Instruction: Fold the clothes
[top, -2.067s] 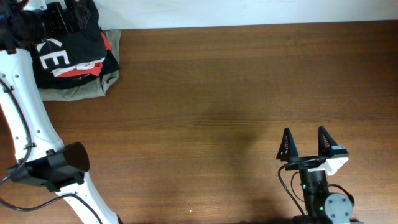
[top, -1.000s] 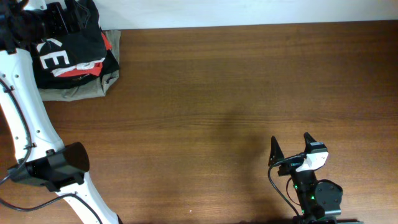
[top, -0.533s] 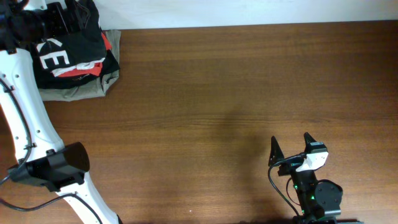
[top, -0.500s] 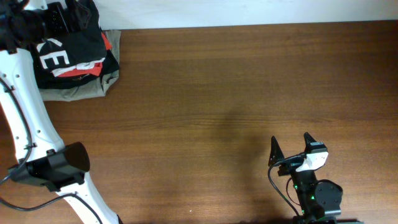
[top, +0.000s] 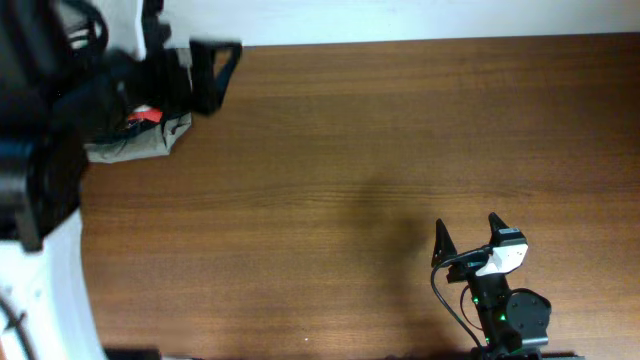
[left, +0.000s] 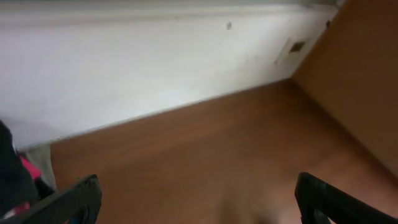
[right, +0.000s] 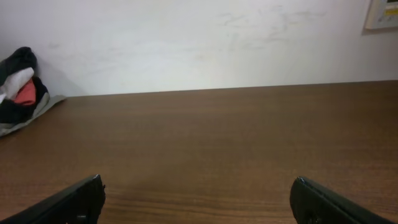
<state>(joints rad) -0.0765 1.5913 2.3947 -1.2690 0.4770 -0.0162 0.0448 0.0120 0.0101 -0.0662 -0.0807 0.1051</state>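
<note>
Left gripper, fingers spread wide and empty, hangs blurred high above the clothes, a crumpled pile at the far left corner of the table. Right gripper, likewise spread, sits well apart near the front edge.

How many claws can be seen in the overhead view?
2. The left claw, blurred, is high above the clothes pile at the far-left table corner; the right claw, open, is near the front edge, right of centre.
</note>
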